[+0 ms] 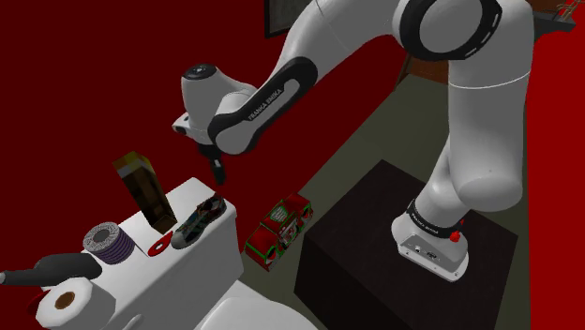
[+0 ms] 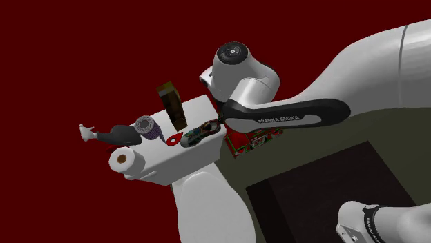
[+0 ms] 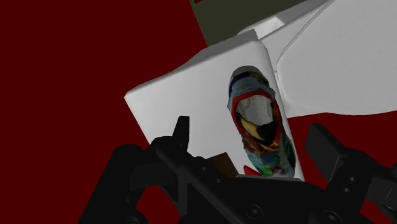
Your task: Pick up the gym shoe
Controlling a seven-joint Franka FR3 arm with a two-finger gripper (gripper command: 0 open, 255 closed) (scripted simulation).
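The gym shoe [image 1: 200, 221] is a small multicoloured shoe with a red-edged opening. It lies on the white toilet tank lid [image 1: 208, 261], close to the lid's edge nearest the arm. My black gripper [image 1: 218, 174] hangs a short way above the shoe, pointing down, and is not touching it. In the wrist view the shoe [image 3: 261, 127] lies lengthwise between my two fingers, which stand wide apart, so the gripper [image 3: 251, 139] is open and empty. The second exterior view shows the shoe [image 2: 200, 131] just under the wrist.
On the lid beside the shoe are an upright brown box [image 1: 142, 187], a small red piece [image 1: 159, 246], a purple-grey roll [image 1: 105, 242] and a paper roll [image 1: 64, 302]. A red and green carton [image 1: 279, 230] lies on the floor beside the black stand [image 1: 375, 234]. Dark red walls stand behind.
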